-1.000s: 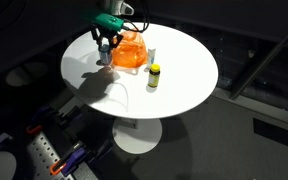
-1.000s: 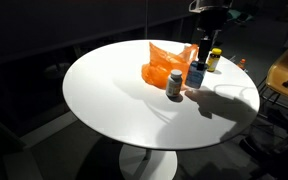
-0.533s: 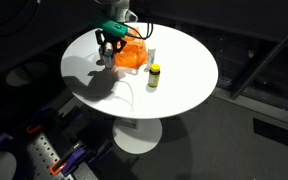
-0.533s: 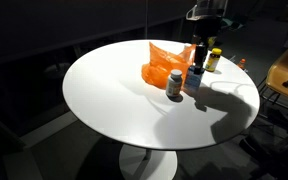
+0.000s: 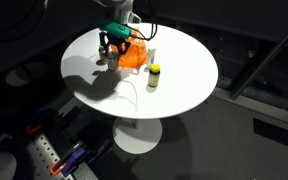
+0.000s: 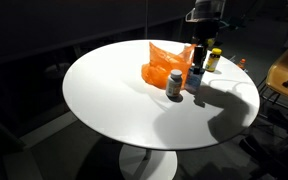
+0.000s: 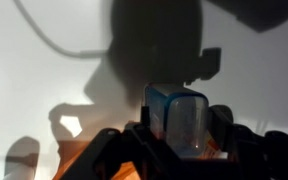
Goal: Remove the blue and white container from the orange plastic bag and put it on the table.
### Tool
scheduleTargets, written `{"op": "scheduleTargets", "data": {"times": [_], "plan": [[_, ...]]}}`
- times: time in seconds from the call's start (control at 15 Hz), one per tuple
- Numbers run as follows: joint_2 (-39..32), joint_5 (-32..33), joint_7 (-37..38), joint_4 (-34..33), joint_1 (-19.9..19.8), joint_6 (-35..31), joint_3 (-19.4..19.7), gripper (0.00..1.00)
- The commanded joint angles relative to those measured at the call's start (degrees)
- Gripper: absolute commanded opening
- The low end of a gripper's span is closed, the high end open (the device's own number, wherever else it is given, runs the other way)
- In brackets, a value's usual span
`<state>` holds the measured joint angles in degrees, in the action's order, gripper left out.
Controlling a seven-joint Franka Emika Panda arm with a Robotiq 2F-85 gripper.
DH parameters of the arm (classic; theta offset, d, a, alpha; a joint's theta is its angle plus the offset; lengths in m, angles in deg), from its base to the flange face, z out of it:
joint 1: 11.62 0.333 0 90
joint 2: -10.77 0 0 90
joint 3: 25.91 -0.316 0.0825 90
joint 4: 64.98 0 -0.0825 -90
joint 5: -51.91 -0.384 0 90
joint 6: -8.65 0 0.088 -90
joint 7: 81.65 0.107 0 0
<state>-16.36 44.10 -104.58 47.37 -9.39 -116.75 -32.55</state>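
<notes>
The blue and white container (image 7: 177,112) sits between my gripper's (image 7: 180,140) fingers in the wrist view, and the fingers are opening at its sides. In both exterior views the gripper (image 5: 111,44) (image 6: 198,52) is letting go of the upright container (image 6: 196,76) just beside the orange plastic bag (image 5: 133,53) (image 6: 161,62), at or just above the white table top (image 5: 184,60) (image 6: 114,100). The container is outside the bag. A bit of the orange bag (image 7: 82,160) shows at the lower left of the wrist view.
A dark bottle with a yellow cap (image 5: 154,76) (image 6: 215,59) stands on the table. A pale grey bottle with a white cap (image 6: 175,84) stands right next to the container and bag. The table is round, with dark floor around it.
The gripper with the container has shifted slightly alongside the bag and sits a little lower toward the table. The bag and bottles have not moved.
</notes>
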Motion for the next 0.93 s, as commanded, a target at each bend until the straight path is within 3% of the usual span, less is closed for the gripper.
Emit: {"op": "scheduleTargets", "data": {"times": [0.0,0.13,0.87], "plan": [[0.35,2.16,1.39,-1.07,-0.14,1.73,-0.35,0.93],[1.13,2.25,1.35,-0.80,-0.18,2.33,-0.57,1.00],[9.88,10.02,16.37,0.62,2.13,2.31,2.51,1.00]]}}
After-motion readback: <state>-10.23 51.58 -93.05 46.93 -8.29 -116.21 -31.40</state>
